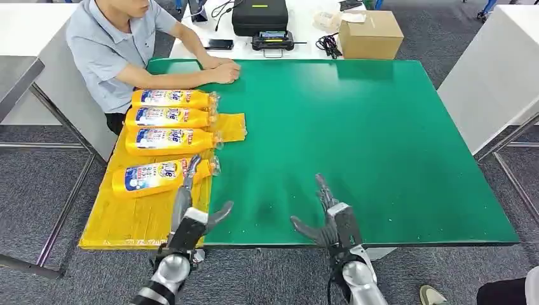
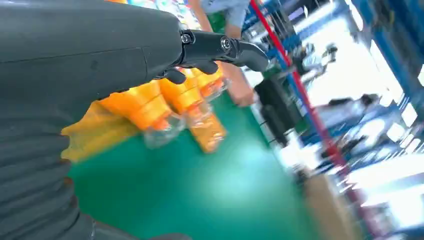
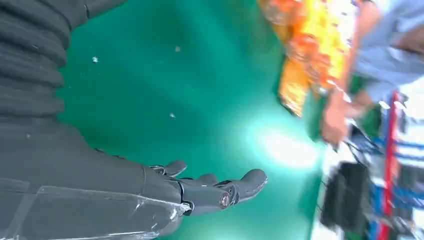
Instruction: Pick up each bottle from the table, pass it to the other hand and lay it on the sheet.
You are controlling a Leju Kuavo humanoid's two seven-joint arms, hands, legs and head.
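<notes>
Left hand empty, fingers spread, its long fingers reaching over the neck of the nearest bottle; contact cannot be told. Right hand empty, spread wide above the green table. Four bottles lie side by side on the yellow sheet.

Bright, even overhead light; your head view is sharp, both wrist views are smeared.

From the head view you get soft shadows under both arms on the glossy green table top. In the right wrist view a white glare patch sits on that table top, and the orange plastic bottles blur. In the left wrist view the background washes out to white.
</notes>
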